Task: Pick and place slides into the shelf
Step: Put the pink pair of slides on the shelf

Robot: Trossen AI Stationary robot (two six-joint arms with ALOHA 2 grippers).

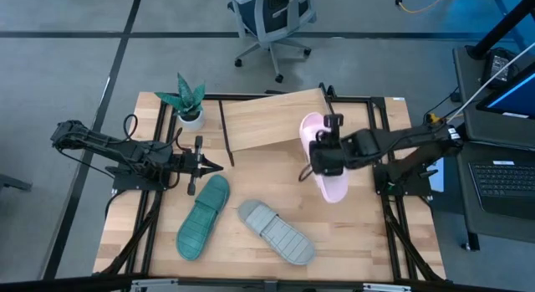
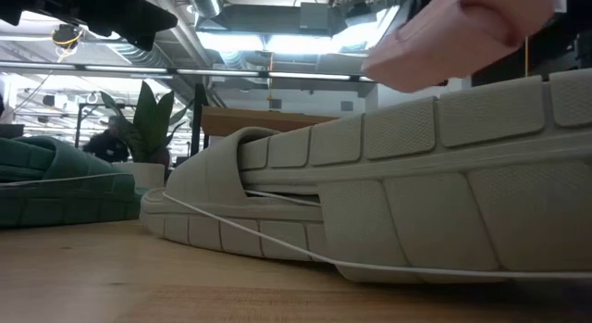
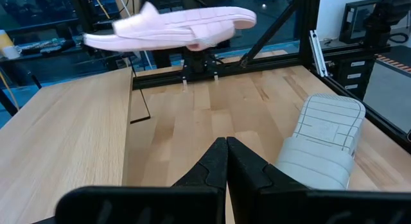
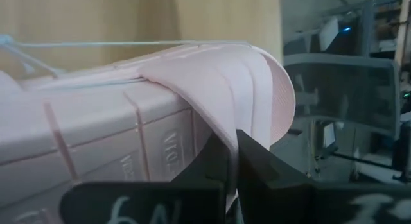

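The pale pink slide (image 1: pixel 333 185) is in the air at the table's right, its far end near the shelf's right end. My right gripper (image 1: pixel 321 155) is shut on it. The shelf (image 1: pixel 267 118), a slanted light wooden board on a black wire frame, stands at the far middle. The teal green slide (image 1: pixel 203 217) and the grey slide (image 1: pixel 277 233) lie flat on the tabletop near the front. My left gripper (image 1: pixel 209 166), shut, waits just beyond the teal slide's far end, touching nothing. My right gripper (image 4: pixel 234 169) pinches the pink slide's wide strap (image 4: pixel 221 99) at its side edge between the two fingers. It comes slanting down from the table's right, across the slide. The slide (image 3: pixel 170 25) is lifted clear of the table and lies roughly level.
A small potted plant (image 1: pixel 189 101) stands at the shelf's left end. The black frame rails (image 1: pixel 380 99) run along the table's far and right edges. Bare wood (image 1: pixel 267 179) lies between the shelf and the two slides on the table. An office chair (image 1: pixel 272 20) stands beyond the table.
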